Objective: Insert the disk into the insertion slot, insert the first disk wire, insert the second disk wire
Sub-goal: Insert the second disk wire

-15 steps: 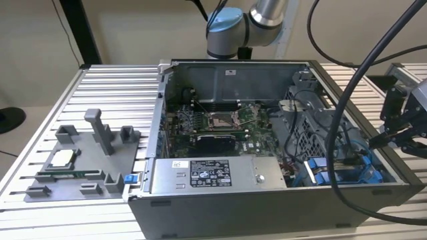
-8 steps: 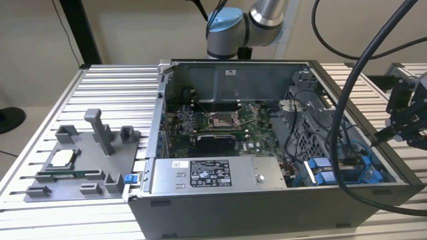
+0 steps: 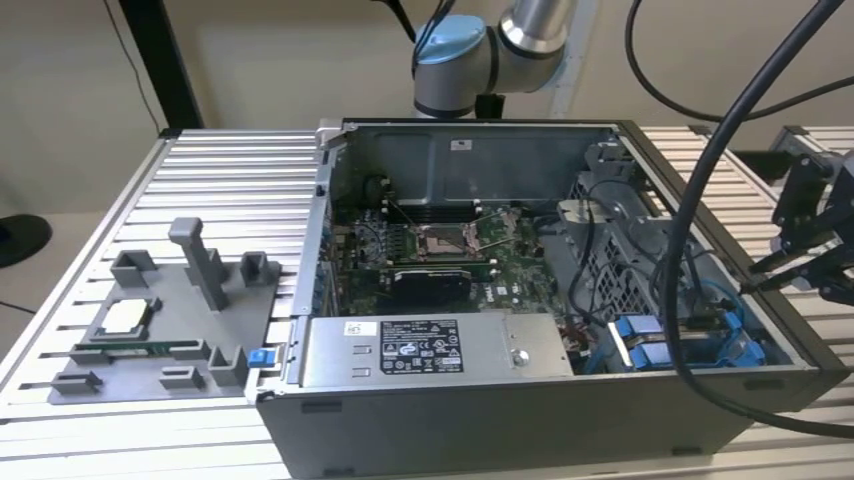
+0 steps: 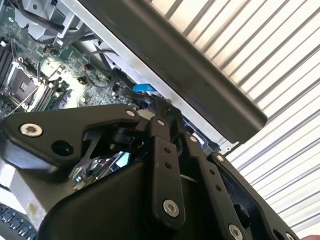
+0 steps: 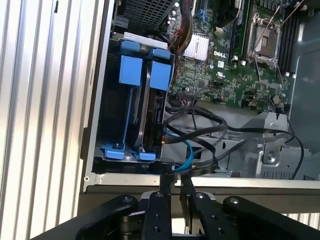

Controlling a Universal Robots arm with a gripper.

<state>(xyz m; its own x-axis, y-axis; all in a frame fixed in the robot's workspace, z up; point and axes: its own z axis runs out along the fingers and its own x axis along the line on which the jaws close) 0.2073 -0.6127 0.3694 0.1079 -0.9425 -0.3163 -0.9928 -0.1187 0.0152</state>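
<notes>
Disk status: the flat silver-grey hard drive in its bright blue plastic carrier frame (image 5: 150,107) is seated on edge in the grey rectangular insertion slot (image 5: 100,125) at the corner of the open grey computer case (image 3: 534,420), with the blue end tabs showing at both ends of the bay; in the exterior view the same blue carrier tabs (image 3: 650,345) sit low at the exterior view's right of the case, beside the large grey labelled power-supply box (image 3: 414,350). Step 1 of 3 therefore reads as complete. The black 2-finger gripper (image 5: 175,192) hangs over the case rim just beside the bay, its fingers open near a thin light-blue cable (image 5: 189,155) that loops up with black cables (image 5: 200,122) toward the drive's edge. Whether that cable's connector is fully mated cannot be determined, so the wire steps are judged in progress and unconfirmed. The green motherboard (image 5: 225,65) lies adjacent.
</notes>
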